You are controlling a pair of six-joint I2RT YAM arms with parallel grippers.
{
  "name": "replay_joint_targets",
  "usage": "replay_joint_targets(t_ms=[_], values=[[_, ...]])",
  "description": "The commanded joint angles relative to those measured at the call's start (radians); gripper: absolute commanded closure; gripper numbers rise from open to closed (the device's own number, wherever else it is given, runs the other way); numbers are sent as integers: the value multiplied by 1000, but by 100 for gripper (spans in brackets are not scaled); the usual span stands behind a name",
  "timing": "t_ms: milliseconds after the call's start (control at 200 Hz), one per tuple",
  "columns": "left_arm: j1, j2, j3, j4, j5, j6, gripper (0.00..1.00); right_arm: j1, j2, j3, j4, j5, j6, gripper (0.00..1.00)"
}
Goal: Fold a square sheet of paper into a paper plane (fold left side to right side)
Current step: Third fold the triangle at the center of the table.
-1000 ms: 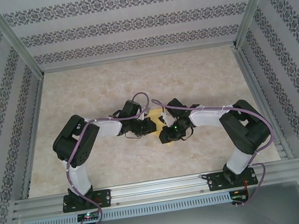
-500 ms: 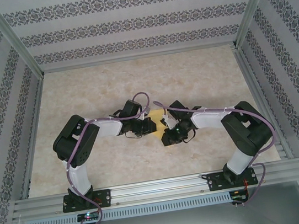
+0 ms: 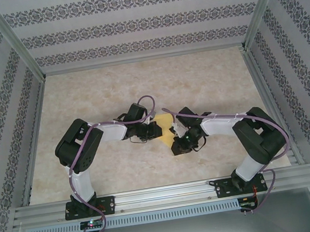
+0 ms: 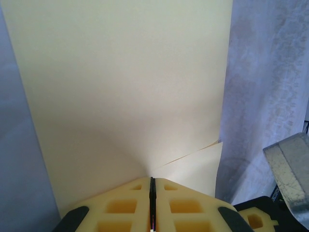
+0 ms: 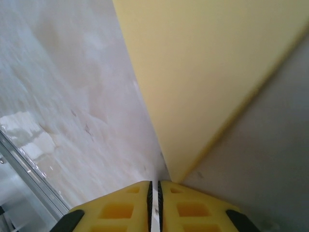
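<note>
1. In the middle of the counter (image 3: 139,83), the square sheet of paper (image 3: 165,137) sat between the two wrists, partly raised off the surface rather than lying flat
2. The left arm (image 3: 108,133) had its jaws clenched on the sheet's near edge, with a crease fanning out from the pinch and a second layer peeking out on one side
3. The right arm (image 3: 219,123) had its jaws squeezed together right at a corner of the sheet, though I couldn't tell if the corner was really caught
4. Handling guess: it looked super light, floppy and easy to crumple or tear, so edges and corners seemed the places to grab, gently
5. Count: one yellow sheet, two arms
</note>
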Motion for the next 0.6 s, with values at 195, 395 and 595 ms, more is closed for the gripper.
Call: replay_joint_targets(t_ms=[195, 395, 595], values=[[-12, 37, -4, -71, -76, 34, 88, -41, -124, 22, 48, -104, 59, 94], [-14, 30, -5, -70, -76, 33, 88, -41, -4, 81, 56, -8, 72, 99], [-16, 28, 2, -68, -73, 34, 87, -38, 42, 71, 34, 32, 68, 100]])
